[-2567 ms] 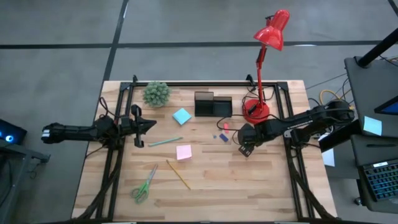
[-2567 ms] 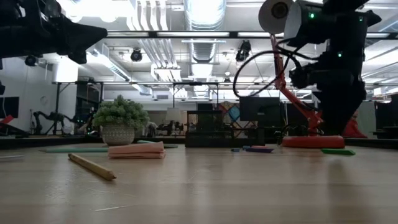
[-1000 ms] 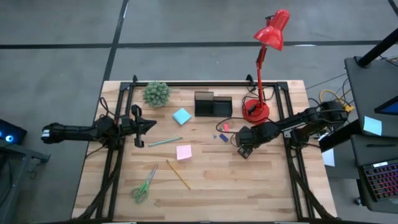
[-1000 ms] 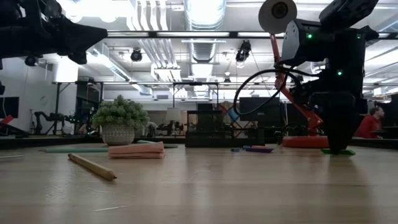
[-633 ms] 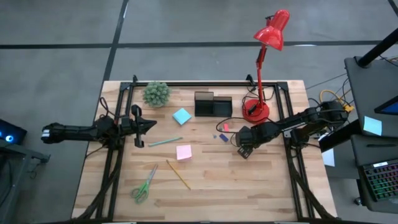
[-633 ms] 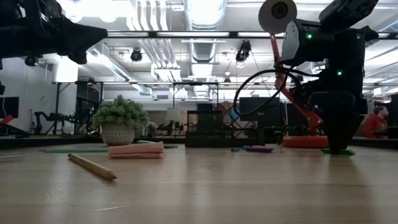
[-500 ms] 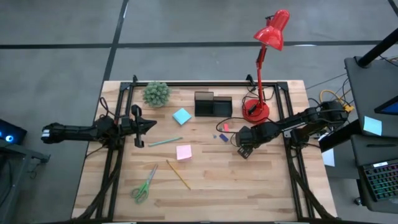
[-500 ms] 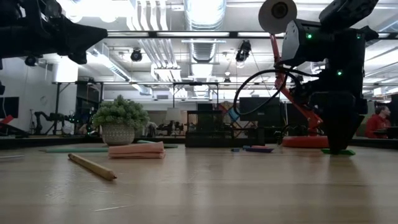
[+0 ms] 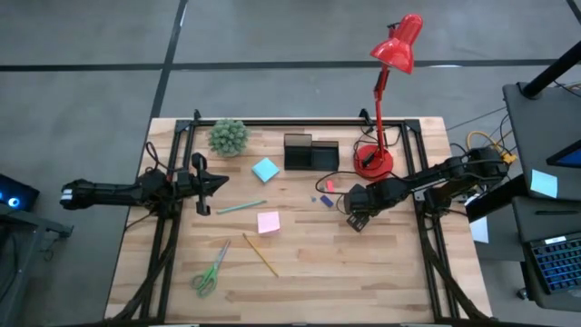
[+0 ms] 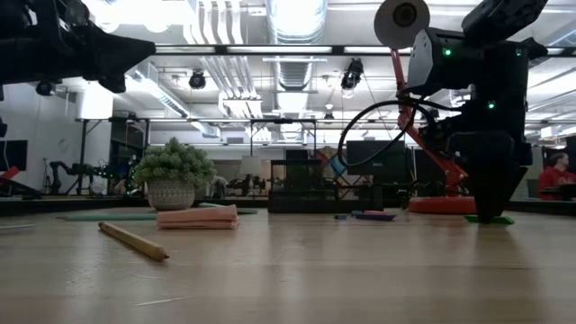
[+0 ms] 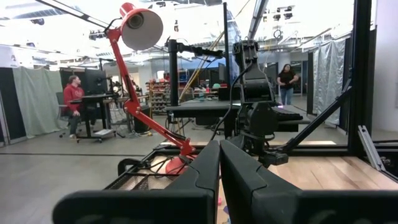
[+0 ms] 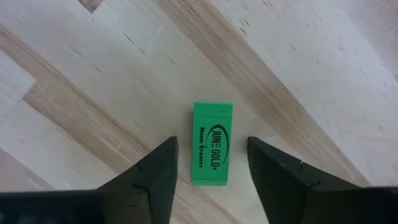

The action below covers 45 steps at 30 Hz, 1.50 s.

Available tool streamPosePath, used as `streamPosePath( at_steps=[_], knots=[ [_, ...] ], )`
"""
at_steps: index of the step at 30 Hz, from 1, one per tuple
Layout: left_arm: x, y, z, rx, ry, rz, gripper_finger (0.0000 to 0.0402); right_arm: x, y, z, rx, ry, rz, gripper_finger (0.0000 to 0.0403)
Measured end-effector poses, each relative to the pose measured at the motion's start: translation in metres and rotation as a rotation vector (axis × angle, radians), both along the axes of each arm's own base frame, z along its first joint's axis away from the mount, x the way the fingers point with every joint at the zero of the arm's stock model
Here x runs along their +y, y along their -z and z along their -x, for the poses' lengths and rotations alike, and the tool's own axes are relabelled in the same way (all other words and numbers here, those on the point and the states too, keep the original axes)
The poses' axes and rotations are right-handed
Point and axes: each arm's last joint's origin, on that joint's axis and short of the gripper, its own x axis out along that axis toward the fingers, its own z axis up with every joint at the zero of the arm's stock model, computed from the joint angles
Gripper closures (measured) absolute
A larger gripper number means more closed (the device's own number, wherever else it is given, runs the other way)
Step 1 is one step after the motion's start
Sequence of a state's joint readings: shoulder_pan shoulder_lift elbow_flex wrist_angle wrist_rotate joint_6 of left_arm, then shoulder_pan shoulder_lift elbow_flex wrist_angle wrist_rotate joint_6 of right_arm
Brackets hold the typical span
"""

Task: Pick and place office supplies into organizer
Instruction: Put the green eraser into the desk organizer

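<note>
A green eraser (image 12: 212, 144) lies flat on the wooden table, seen edge-on in the low view (image 10: 489, 219). My right gripper (image 12: 212, 144) points straight down over it, open, with one finger on either side of its long sides and a small gap at each. In the high view this gripper (image 9: 356, 219) covers the eraser, in front of the lamp. The black organizer (image 9: 310, 153) stands at the far middle. My left gripper (image 9: 221, 181) is shut and hovers at the table's left side, touching nothing.
On the table lie a blue sticky pad (image 9: 265, 170), a pink pad (image 9: 268, 222), a teal pen (image 9: 241, 207), a yellow pencil (image 9: 260, 254), green scissors (image 9: 211, 270) and small pink (image 9: 329, 184) and blue (image 9: 326, 201) pieces. A potted plant (image 9: 228, 136) and a red lamp (image 9: 373, 161) stand at the far edge.
</note>
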<state>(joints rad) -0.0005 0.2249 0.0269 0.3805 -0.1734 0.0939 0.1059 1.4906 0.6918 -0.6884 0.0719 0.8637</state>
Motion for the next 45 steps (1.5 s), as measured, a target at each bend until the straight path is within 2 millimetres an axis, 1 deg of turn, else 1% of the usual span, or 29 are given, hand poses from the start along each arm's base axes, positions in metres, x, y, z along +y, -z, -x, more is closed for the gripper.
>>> streamPosePath(
  at_steps=[9, 18, 33, 45],
  knots=[
    [0.0000, 0.0000, 0.0000, 0.000, 0.000, 0.000, 0.0402, 0.0002, 0.0000, 0.0002, 0.002, -0.003, -0.003, 0.0294],
    [0.0000, 0.0000, 0.0000, 0.000, 0.000, 0.000, 0.0402, 0.0001, 0.0000, 0.0003, 0.004, -0.012, -0.002, 0.0332],
    [0.0000, 0.0001, 0.0000, 0.001, 0.000, 0.000, 0.0402, 0.0001, -0.0013, 0.0009, 0.000, -0.013, -0.003, 0.0339],
    [0.0000, 0.0000, 0.0000, 0.000, 0.000, 0.000, 0.0402, 0.0005, -0.0055, -0.0020, -0.006, -0.052, -0.004, 0.0340]
  ],
)
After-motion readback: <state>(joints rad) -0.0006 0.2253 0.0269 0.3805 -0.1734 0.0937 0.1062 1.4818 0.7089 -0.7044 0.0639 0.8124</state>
